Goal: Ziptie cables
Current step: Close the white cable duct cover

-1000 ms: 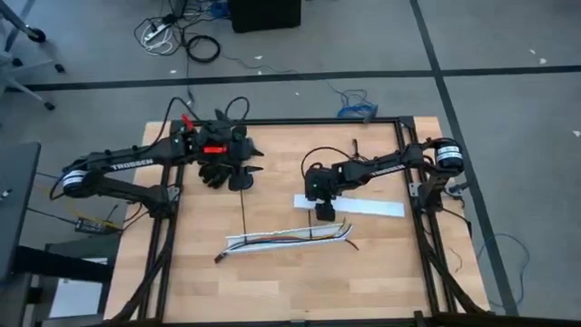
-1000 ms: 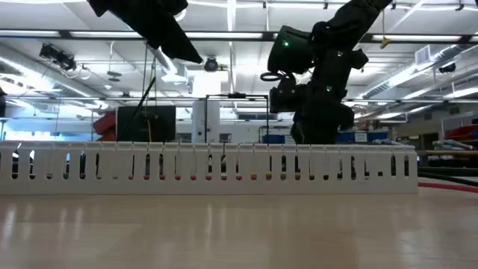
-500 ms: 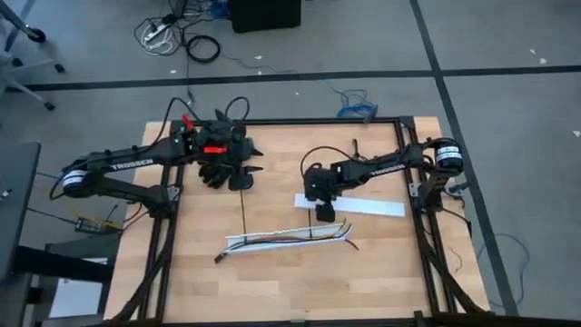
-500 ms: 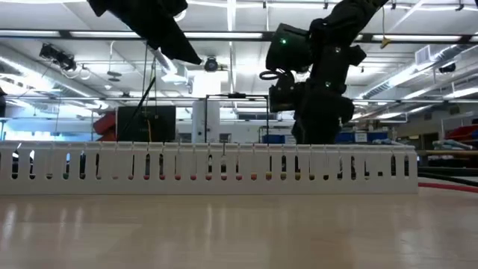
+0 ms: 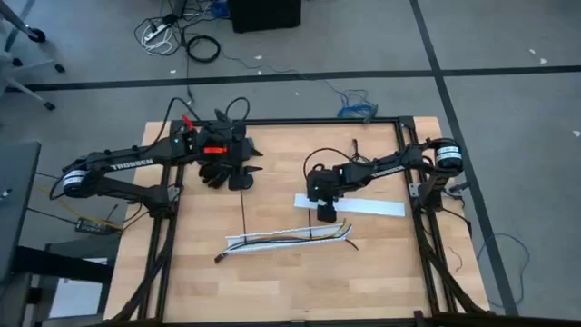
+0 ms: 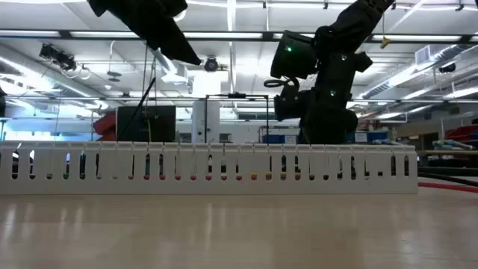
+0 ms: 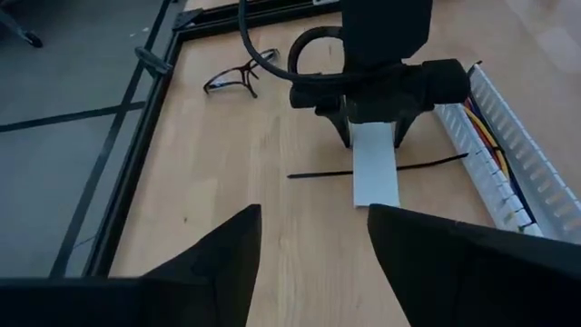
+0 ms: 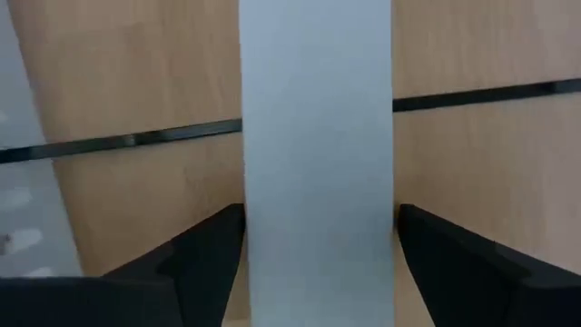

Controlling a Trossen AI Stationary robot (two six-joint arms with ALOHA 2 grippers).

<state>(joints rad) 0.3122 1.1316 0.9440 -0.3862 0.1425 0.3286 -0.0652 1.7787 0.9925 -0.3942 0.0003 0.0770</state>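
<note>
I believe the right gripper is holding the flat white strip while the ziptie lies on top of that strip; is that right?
Not quite. The right gripper does hold the flat white strip between its fingers, but the ziptie lies under the strip, not on top. The right wrist view shows the black strap vanishing beneath the white surface and reappearing on the other side.
</note>
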